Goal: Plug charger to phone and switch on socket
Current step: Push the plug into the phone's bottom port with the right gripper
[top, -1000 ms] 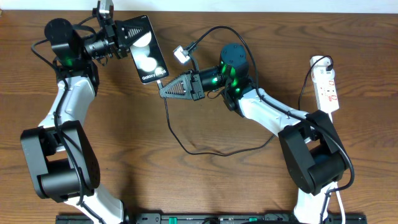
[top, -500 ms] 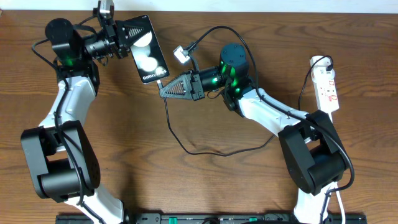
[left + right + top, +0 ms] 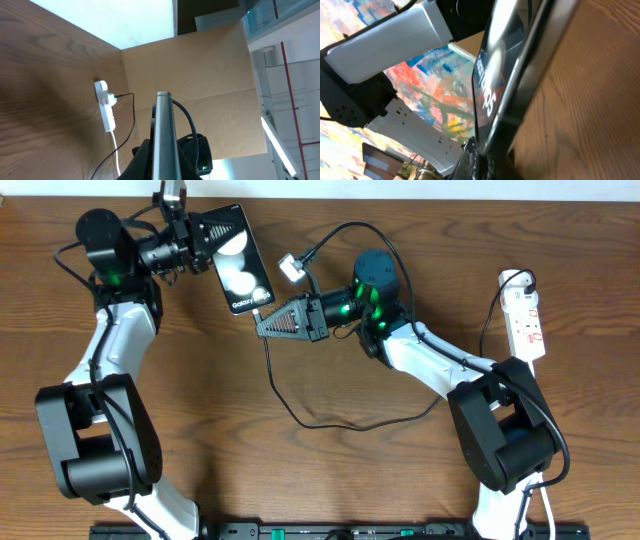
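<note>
My left gripper (image 3: 205, 242) is shut on the top end of the black phone (image 3: 238, 270) and holds it tilted above the table at the back left. Its white circles and lettering face up. In the left wrist view the phone (image 3: 164, 130) shows edge-on between the fingers of the left gripper (image 3: 164, 162). My right gripper (image 3: 262, 323) is shut on the charger's plug end, right at the phone's lower edge. The charger cable (image 3: 300, 420) loops over the table toward the white socket (image 3: 525, 315) at the far right. The right wrist view shows the phone (image 3: 507, 75) close above the right gripper (image 3: 487, 160); the plug tip is hidden.
The socket (image 3: 106, 107) lies by the table's far edge with its white cord trailing off. A small camera with a black cable is mounted on the right wrist. A cardboard wall (image 3: 200, 85) stands beyond the table.
The left arm has shifted a touch with the phone. The right gripper stays at the phone's lower edge.
</note>
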Robot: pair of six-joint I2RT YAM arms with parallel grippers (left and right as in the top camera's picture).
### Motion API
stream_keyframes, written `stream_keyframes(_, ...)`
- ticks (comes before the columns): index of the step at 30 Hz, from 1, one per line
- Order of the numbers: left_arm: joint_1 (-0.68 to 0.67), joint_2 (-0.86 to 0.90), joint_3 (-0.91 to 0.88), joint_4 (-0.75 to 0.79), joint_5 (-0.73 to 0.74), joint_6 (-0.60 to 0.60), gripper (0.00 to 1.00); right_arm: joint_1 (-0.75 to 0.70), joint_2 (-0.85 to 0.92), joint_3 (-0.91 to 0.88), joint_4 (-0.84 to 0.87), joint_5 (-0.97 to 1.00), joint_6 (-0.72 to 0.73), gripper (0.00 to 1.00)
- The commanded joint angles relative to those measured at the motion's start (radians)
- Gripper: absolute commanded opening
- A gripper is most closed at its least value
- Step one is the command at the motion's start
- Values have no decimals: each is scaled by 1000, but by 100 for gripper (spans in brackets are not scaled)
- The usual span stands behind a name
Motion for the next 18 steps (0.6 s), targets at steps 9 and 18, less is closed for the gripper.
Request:
stream_keyframes(9,-8,-26,17,11,18,-4,7,-5,7,7,-3,33,16,1)
stream_keyframes(18,-8,-26,17,12,31,39,8,-5,7,7,-4,63,123,1)
